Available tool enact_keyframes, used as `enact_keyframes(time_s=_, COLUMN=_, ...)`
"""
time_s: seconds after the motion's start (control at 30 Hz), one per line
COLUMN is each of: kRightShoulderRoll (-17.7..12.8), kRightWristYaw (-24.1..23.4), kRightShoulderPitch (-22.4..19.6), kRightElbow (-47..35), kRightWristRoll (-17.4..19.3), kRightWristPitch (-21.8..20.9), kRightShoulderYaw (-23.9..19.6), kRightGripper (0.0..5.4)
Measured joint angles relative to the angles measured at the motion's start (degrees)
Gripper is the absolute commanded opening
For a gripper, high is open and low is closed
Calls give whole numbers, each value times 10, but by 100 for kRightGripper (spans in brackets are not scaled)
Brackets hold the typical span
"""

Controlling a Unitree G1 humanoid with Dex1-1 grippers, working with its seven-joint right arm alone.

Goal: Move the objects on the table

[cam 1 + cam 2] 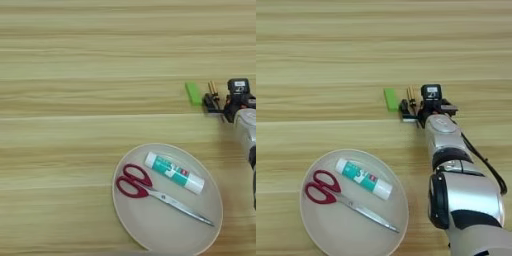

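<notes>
Screwdriver (412, 95) at the table's (321, 50) 3 o'clock, just right of the green block (390, 99), long axis about 12–6; tip hidden. Light, stiff, thin, probably rolls: grip mid-handle. Right gripper (412, 111) sits at its near end; it's open, not holding

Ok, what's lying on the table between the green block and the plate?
Nothing: in the right eye view only bare table separates the green block from the plate. The scissors and glue stick lie on the plate itself.
</notes>
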Motion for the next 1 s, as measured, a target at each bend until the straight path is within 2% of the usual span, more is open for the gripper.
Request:
enact_keyframes(time_s=0.23, kRightShoulderRoll=0, kRightWristYaw=2, kRightShoulderPitch=-2, kRightElbow=5, kRightWristRoll=-1, kRightWristPitch=0, kRightShoulderYaw=5, kRightGripper=538)
enact_keyframes(time_s=0.6, kRightShoulderRoll=1, kRightWristYaw=28, kRightShoulderPitch=-14, kRightElbow=20, kRightWristRoll=11, kRightWristPitch=16, kRightShoulderYaw=-3, kRightGripper=421)
enact_keyframes(time_s=0.83, kRightShoulderRoll=1, kRightWristYaw=35, kRightShoulderPitch=-16, kRightElbow=23, kRightWristRoll=10, kRightWristPitch=17, kRightShoulderYaw=-2, kRightGripper=367)
enact_keyframes(time_s=1.0, kRightShoulderRoll=1, kRightWristYaw=36, kRightShoulderPitch=-17, kRightElbow=24, kRightWristRoll=10, kRightWristPitch=17, kRightShoulderYaw=-2, kRightGripper=296)
